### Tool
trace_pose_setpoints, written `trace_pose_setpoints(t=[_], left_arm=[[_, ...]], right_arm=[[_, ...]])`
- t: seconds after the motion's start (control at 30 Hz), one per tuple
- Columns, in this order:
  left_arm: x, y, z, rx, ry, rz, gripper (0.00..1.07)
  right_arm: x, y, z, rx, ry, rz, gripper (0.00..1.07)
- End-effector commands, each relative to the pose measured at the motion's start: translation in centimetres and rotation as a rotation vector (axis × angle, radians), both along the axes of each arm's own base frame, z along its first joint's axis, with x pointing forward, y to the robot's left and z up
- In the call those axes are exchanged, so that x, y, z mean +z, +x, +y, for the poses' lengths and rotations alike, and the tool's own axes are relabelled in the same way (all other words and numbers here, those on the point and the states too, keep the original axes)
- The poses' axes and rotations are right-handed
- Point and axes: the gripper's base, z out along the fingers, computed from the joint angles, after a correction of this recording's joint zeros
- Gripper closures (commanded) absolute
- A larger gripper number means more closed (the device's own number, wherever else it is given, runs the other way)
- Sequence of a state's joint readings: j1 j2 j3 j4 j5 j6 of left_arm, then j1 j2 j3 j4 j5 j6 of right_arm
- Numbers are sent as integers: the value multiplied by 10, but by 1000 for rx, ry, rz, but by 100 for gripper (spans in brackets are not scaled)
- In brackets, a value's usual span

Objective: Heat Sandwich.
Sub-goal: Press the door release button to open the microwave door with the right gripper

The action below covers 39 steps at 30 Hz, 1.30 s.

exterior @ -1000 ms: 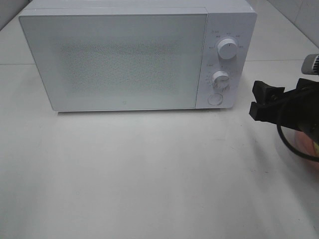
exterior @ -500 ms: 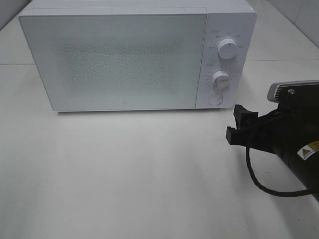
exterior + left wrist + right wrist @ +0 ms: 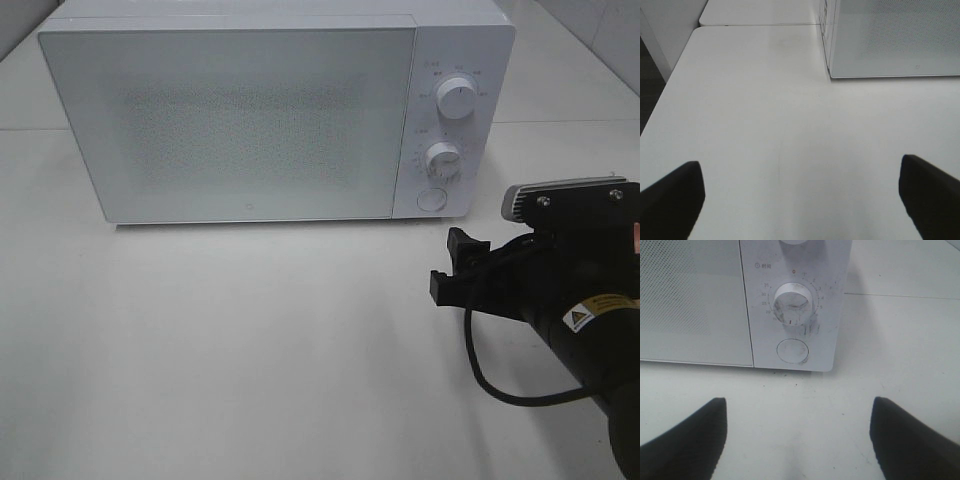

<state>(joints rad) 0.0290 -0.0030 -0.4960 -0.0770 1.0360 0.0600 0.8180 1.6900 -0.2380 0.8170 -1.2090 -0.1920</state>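
The sandwich is out of view in every frame. The white microwave stands at the back of the table with its door shut. My right gripper hovers open and empty over the table, just in front of and below the control panel. In the right wrist view the right gripper faces the timer knob and the round button under it. My left gripper is open with nothing in it, above bare table off the microwave's left front corner; the high view does not show it.
A second knob sits higher on the panel. The white table stretches in front of the microwave. A black cable loops under the right arm. The table's left edge drops to a dark floor.
The right arm has come in from the right edge, moving left and toward the table's front, so its open gripper now sits below the control panel. Left gripper unchanged.
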Motion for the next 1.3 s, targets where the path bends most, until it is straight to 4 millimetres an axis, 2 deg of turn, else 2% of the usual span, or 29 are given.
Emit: trace_pose_setpoints(t=[0.03,0.3,0.4,0.43,0.47,0.57,0.6,0.63,0.7,0.73,0.77,0.87,0.9,1.13,1.2,1.23,1.3], left_arm=[[0,-4,-1,-4,-4,-32,5],[0,-4,-1,-4,-4,-32,5],[0,-4,-1,-4,-4,-32,5],[0,-4,-1,-4,-4,-32,5],[0,-4,-1,-4,-4,-32,5],[0,-4,-1,-4,-4,-32,5],[0,-4,-1,-4,-4,-32,5],[0,-4,-1,-4,-4,-32,5],[0,-4,-1,-4,-4,-32,5],[0,-4,-1,-4,-4,-32,5],[0,-4,-1,-4,-4,-32,5],[0,-4,-1,-4,-4,-32,5],[0,-4,-1,-4,-4,-32,5],[0,-4,-1,-4,-4,-32,5],[0,-4,-1,-4,-4,-32,5],[0,-4,-1,-4,-4,-32,5],[0,-4,-1,-4,-4,-32,5]], right_arm=[[9,3,1,-17,38,-85,31],[8,3,1,-41,127,-76,31],[8,3,1,-78,257,-68,31],[8,3,1,-111,373,-54,31],[8,3,1,-111,373,-54,31],[7,3,1,-161,545,-37,31],[7,3,1,-193,655,-27,31],[7,3,1,-193,655,-27,31],[7,3,1,-225,766,-20,31],[7,3,1,-260,886,-11,31],[7,3,1,-260,886,-11,31],[7,3,1,-312,1068,2,34],[7,3,1,-312,1068,2,34],[7,3,1,-392,1339,22,46],[7,3,1,-424,1444,31,58],[7,3,1,-424,1444,31,58],[6,2,1,-442,1487,41,68]])
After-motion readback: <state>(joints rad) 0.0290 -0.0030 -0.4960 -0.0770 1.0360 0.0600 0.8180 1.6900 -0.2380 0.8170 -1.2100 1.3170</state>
